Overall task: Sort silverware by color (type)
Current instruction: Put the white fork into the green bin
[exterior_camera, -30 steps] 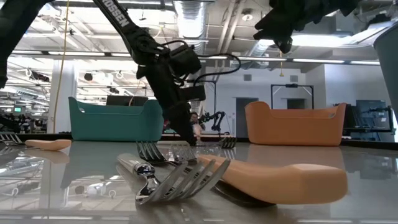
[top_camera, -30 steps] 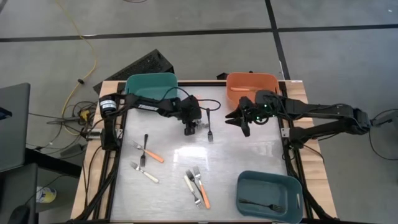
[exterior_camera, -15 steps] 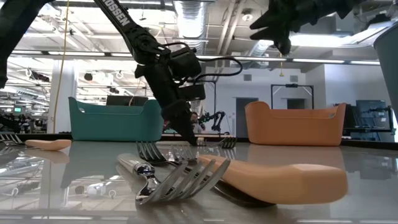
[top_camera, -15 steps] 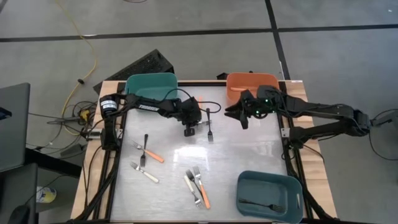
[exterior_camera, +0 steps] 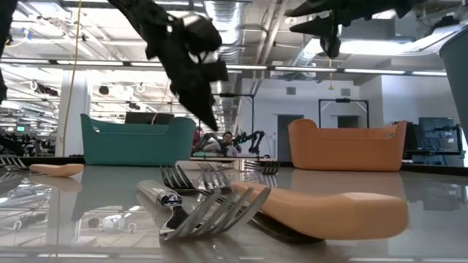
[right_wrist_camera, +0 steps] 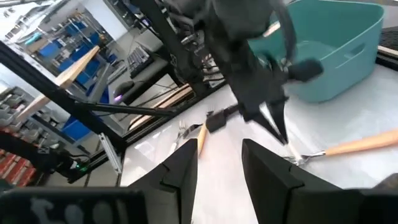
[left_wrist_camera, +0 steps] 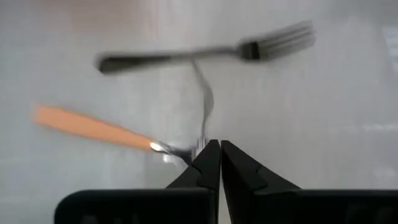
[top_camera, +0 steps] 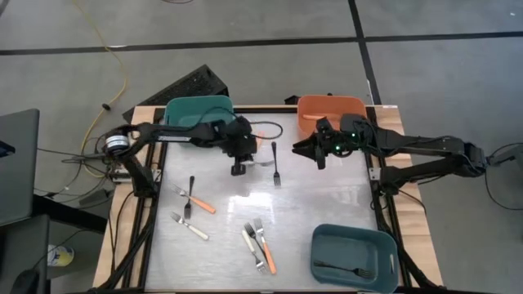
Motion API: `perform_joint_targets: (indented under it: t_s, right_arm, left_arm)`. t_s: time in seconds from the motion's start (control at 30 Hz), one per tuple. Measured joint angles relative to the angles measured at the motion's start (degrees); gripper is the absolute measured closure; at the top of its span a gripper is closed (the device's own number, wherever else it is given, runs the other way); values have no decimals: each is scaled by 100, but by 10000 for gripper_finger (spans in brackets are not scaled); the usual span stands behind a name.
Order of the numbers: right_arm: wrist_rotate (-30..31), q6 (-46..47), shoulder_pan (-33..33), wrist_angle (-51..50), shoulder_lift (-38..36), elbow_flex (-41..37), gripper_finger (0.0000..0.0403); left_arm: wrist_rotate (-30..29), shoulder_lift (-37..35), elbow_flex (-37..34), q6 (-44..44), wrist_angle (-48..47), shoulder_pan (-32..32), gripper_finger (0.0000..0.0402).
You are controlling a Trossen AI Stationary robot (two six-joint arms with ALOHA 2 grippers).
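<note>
Orange-handled fork [left_wrist_camera: 93,127]: metal neck right at the tips of the left gripper [left_wrist_camera: 214,155], handle trailing off to one side. Black fork [left_wrist_camera: 205,53] lies on the table beyond the tips, well apart from them.

Left jaws clenched tight. Cannot tell whether they pinch the fork; in the low view nothing hangs below the tips.

Right gripper [top_camera: 317,155] hovers beside the orange bin [top_camera: 331,104], jaws part-spread, nothing between them.

Risks:
- Tips closed on nothing, so the lift goes up empty.
- A pinch on the thin neck lets the handle's weight swing or slip the fork loose mid-carry.
</note>
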Motion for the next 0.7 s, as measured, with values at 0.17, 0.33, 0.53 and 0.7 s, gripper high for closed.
perform_joint_targets:
  t_s: [0.17,0.33,0.53,0.7]
  right_arm:
    - [511,18,201,172,0,2,255]
    - [832,18,333,149,22,2,255]
    - [839,20,329,153,129,5,255]
    - [771,104,365,71,169,3,255]
  left_arm:
    - [38,-817,9,2,26,70,399]
    - [28,-1086,13,342,101,135,400]
    - [235,-212,17,606,484,8,400]
    - [282,457,17,554,666,-49,355]
